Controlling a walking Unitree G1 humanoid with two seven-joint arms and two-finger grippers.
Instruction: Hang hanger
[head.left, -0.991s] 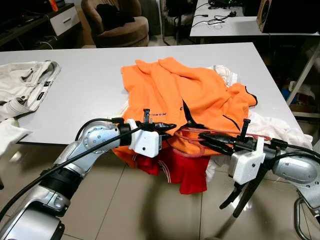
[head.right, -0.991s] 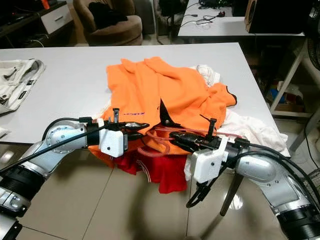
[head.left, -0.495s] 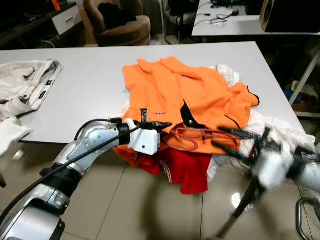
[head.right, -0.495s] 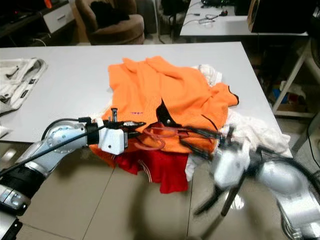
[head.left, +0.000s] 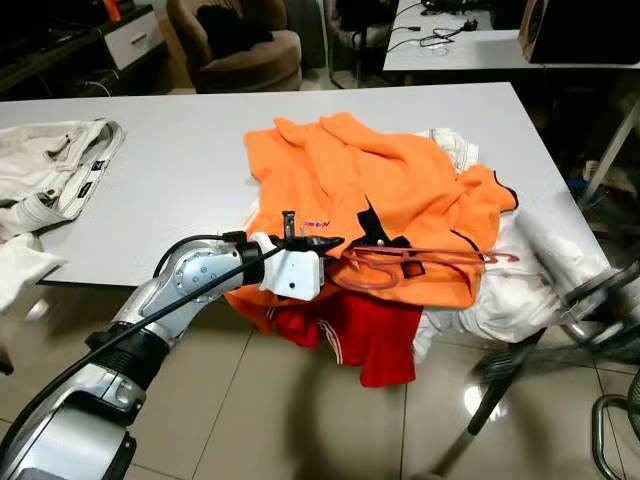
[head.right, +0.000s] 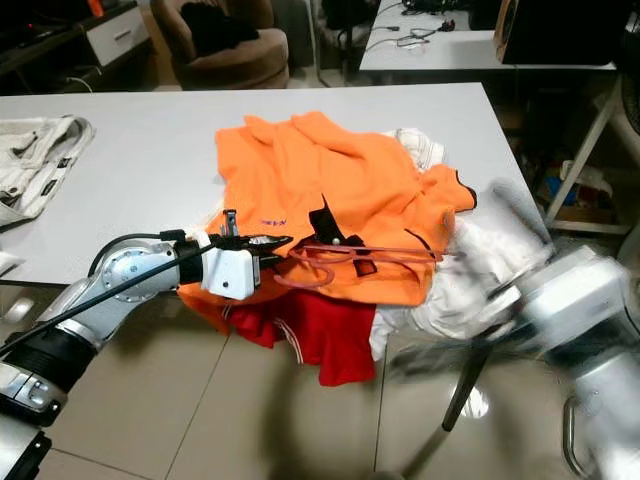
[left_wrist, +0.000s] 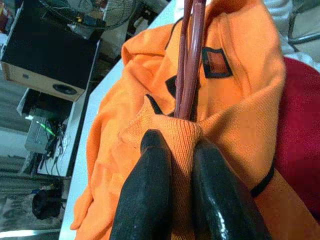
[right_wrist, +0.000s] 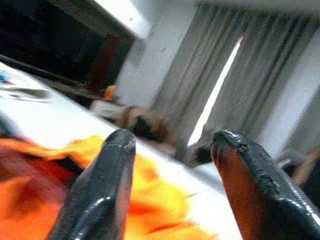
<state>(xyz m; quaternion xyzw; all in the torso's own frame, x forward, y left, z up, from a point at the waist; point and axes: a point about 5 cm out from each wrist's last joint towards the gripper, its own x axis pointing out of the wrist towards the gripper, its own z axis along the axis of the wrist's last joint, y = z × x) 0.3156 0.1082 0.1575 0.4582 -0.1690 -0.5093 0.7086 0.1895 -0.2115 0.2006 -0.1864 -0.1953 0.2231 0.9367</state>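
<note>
Right gripper (right_wrist: 170, 185): withdrawn from the hanger since a second ago, when it was at the hanger's right end; now a blur at the near right of the eye views, off the table's corner. Wrist view shows its fingers (right_wrist: 102, 190) spread wide with nothing between them.

Left gripper (head.left: 318, 244): unchanged in place at the table's near edge. Fingers (left_wrist: 150, 195) pressed nearly together, pinching a fold of orange cloth with the hanger's rods running out from between them; whether the rods themselves are inside the pinch is probably so, but the cloth hides it.

Hanger (head.left: 420, 262): reddish, thin, lying flat across the near hem of the shirt, its left end at the left gripper, its right end now free and pointing toward the white cloth.

Shirt (head.left: 380, 190): orange, spread on the table, collar near the hanger.

Red garment (head.left: 350, 325): hanging over the table's near edge below the shirt.

White cloth (head.left: 520, 290): heaped at the near right corner, touching the shirt.

Table (head.left: 180, 160): white. Pale trousers (head.left: 50, 170) at the far left, well apart.

Judgement: hanger is now carried by one gripper alone; threading into the shirt looks unfinished, hanging not begun.
</note>
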